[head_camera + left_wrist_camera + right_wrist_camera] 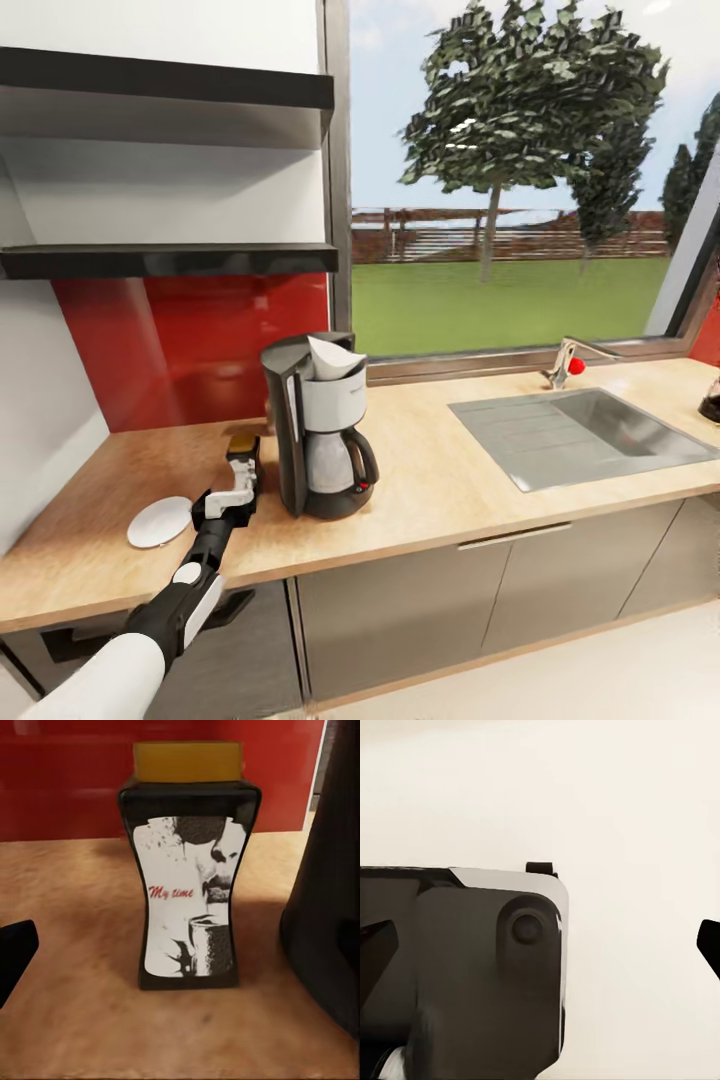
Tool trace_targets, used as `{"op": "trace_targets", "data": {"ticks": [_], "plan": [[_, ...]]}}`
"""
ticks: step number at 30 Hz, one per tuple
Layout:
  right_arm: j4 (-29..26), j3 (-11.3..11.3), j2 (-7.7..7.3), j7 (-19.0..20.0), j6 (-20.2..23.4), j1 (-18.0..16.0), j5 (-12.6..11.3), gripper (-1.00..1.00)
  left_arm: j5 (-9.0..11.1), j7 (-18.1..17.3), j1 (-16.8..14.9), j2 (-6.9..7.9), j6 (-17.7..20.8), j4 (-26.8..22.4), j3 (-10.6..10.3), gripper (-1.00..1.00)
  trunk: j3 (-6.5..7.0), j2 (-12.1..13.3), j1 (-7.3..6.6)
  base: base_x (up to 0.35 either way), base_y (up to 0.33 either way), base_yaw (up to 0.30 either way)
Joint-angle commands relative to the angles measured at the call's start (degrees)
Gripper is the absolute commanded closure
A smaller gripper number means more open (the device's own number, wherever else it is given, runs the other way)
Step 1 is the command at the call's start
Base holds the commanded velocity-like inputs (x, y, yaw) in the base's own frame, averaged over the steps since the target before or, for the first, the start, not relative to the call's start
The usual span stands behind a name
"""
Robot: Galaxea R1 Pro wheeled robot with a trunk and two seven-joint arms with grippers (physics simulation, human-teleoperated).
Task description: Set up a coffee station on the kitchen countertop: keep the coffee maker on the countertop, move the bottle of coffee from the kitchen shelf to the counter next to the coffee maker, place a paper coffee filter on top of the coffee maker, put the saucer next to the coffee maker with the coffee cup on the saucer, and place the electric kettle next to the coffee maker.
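The bottle of coffee (pixel 243 441) stands upright on the kitchen countertop (pixel 430 490), just beside the coffee maker (pixel 318 430) at its 9 o'clock in the head view. Its long axis is vertical, gold lid up. The paper coffee filter (pixel 333 358) sits in the top of the coffee maker. The saucer (pixel 159 522) lies flat at the coffee maker's 8 o'clock, apart from the bottle.

The left gripper (pixel 241 468) is directly in front of the bottle, at the bottle's 6 o'clock in the head view, pointing at it. In the left wrist view the bottle (pixel 190 877) stands centred ahead, clear of the fingertips (pixel 13 949) at the frame edges. The jaws are spread wide and hold nothing. Judgement: the bottle appears placed, so the next move likely calls for a straight retreat that avoids tipping it.

The left arm is the nearer arm. The left wrist view shows the label and the gap to the coffee maker's dark base (pixel 326 915); the head view shows the overall layout. The right wrist view shows a pale surface and robot bodywork (pixel 465 967); its dark fingertips (pixel 709 941) stand wide apart, empty.

The electric kettle (pixel 712 400) appears at the far 3 o'clock edge.
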Motion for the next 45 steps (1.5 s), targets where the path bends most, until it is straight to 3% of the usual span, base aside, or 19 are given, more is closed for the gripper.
{"op": "trace_targets", "data": {"ticks": [1,9,17,20,22,23,25,27,29,31,32,34,37,40,41,45], "plan": [[0.07,0.35,-0.01,0.17,-0.2,-0.03,-0.28,-1.0,0.3,0.08,-0.03,0.02,-0.18,0.05,-0.13,-1.0,-0.06,-0.07,-0.01,-0.336,0.0,0.0],[-0.02,0.26,0.05,0.17,-0.23,-0.03,-0.35,-1.0,0.39,0.08,-0.03,0.14,-0.26,0.05,-0.13,-1.0,-0.06,-0.07,-0.01,-0.297,0.0,0.0],[-0.02,0.33,0.18,0.3,-0.37,-0.03,-0.37,-1.0,0.34,0.08,0.72,0.33,-0.27,-0.6,-0.14,-1.0,-0.06,-0.07,-0.01,-0.018,0.0,0.0],[-0.02,0.22,0.24,0.34,-0.45,-0.03,-0.44,-1.0,0.26,0.08,0.74,0.65,-0.43,-1.68,-0.11,-1.0,-0.06,-0.07,-0.01,0.0,0.0,0.0],[-0.05,0.13,0.25,0.32,-0.46,-0.03,-0.45,-1.0,0.31,-0.01,0.69,1.26,-0.12,-4.97,0.05,-1.0,-0.06,-0.07,-0.01,0.0,0.0,0.0],[-0.12,0.07,0.25,0.3,-0.5,-0.03,-0.49,-1.0,0.59,-0.41,0.68,3.3,0.76,-9.95,0.11,-1.0,-0.06,-0.07,-0.01,0.0,0.0,0.0],[-0.3,0.02,0.29,0.32,-0.53,-0.03,-0.52,-1.0,0.76,-1.26,0.61,5.49,2.89,-13.1,0.18,-1.0,-0.06,-0.07,-0.01,0.0,0.0,0.0],[-1.2,0.01,0.32,0.33,-0.54,-0.03,-0.54,-1.0,0.85,-3.12,0.39,7.63,6.91,-15.2,0.25,-1.0,-0.06,-0.07,-0.01,0.0,0.0,0.0],[-2.49,0.0,0.49,0.34,-0.72,-0.03,-0.54,-1.0,1.01,-7.29,0.02,10.31,11.83,-16.31,0.39,-1.0,-0.06,-0.07,-0.01,0.0,0.0,0.0],[-3.24,0.0,0.55,0.34,-0.81,-0.03,-0.54,-1.0,1.5,-10.09,-0.11,11.79,13.74,-16.61,1.01,-1.0,-0.06,-0.07,-0.01,0.0,0.0,0.0],[-5.36,0.05,0.58,0.34,-0.87,-0.03,-0.53,-1.0,2.57,-14.67,-0.22,13.79,16.4,-16.79,2.91,-1.0,-0.06,-0.07,-0.01,0.0,0.0,0.0],[-7.89,0.05,0.55,0.34,-0.89,-0.03,-0.49,-1.0,3.1,-19.85,-0.31,15.71,20.64,-16.86,4.83,-1.0,-0.06,-0.07,-0.01,0.0,0.0,0.0],[-12.23,-0.12,0.39,0.31,-0.9,-0.03,-0.48,-1.0,3.15,-32.41,-0.28,19.53,31.4,-16.79,7.05,-1.0,-0.06,-0.07,-0.01,0.0,0.0,0.0],[-15.64,-0.17,0.22,0.37,-0.89,-0.03,-0.48,-1.0,2.81,-37.54,-0.15,20.75,35.59,-16.67,7.27,-1.0,-0.06,-0.07,-0.01,0.0,0.0,0.0],[-17.3,-0.21,0.17,0.36,-0.85,-0.03,-0.5,-1.0,2.69,-39.28,0.06,21.79,38.0,-16.68,7.31,-1.0,-0.06,-0.07,-0.01,0.0,0.0,0.0],[-18.24,-0.26,0.0,0.2,-0.82,-0.03,-0.46,-1.0,2.81,-41.12,0.54,24.63,41.54,-16.94,7.61,-1.0,-0.15,-0.07,-0.01,0.0,0.0,0.127]]}}
